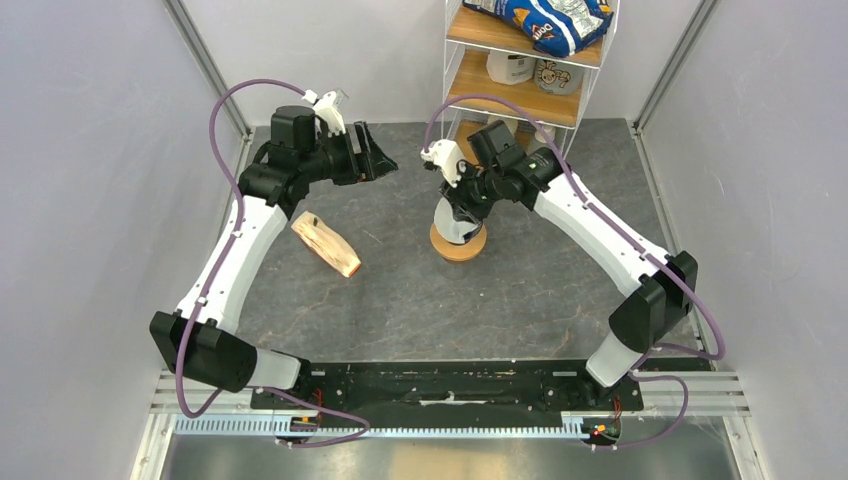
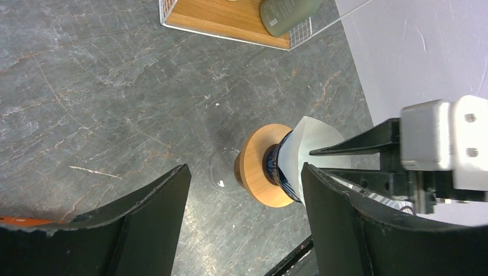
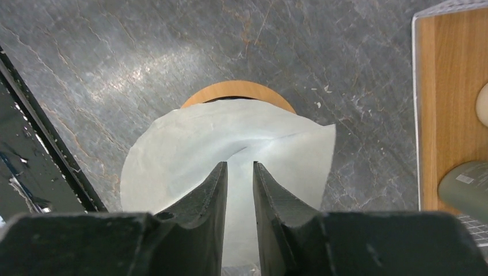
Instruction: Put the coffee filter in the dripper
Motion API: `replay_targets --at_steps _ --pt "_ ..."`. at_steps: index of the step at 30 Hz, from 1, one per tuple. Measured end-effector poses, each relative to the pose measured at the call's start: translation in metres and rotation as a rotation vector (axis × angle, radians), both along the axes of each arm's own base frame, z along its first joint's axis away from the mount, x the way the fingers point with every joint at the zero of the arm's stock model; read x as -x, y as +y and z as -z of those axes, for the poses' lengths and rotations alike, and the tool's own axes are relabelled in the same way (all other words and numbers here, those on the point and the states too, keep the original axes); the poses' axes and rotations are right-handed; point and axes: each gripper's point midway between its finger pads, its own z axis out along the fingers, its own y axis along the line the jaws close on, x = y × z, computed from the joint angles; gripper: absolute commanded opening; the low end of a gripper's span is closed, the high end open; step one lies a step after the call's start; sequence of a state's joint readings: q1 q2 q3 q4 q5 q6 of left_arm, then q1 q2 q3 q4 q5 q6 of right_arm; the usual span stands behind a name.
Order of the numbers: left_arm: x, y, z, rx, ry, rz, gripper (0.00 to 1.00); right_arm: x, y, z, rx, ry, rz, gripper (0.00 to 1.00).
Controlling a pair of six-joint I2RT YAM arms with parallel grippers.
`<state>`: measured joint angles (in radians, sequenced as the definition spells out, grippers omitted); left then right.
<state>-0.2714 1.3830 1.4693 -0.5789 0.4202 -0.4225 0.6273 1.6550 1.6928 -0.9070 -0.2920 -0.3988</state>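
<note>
Right wrist: the coffee filter (image 3: 190, 149), seated in the dripper (image 2: 280, 169), lies straight ahead of the right gripper (image 3: 240, 165), whose fingers are narrowly parted, grip uncertain; the left gripper (image 2: 244, 169) is open and farther off.

Grey partition walls (image 1: 90, 150) and aluminium framing (image 1: 206, 60) mark a robotics lab cell.

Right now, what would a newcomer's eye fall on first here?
The white coffee filter stands out, sitting in the blue dripper on a wooden ring at mid-table, with the right tool close over it. Left of it lies a tan piece of wood.
</note>
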Motion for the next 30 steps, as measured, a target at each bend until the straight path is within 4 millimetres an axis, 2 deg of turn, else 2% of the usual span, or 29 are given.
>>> replay_targets --at_steps 12,30 --pt "0.0 0.0 0.0 -0.001 0.003 0.0 0.79 0.011 -0.007 0.058 0.106 0.06 -0.016 0.26" --pt "-0.002 -0.001 0.005 -0.004 0.015 0.0 0.78 0.002 -0.001 0.074 0.117 0.051 -0.032 0.26"
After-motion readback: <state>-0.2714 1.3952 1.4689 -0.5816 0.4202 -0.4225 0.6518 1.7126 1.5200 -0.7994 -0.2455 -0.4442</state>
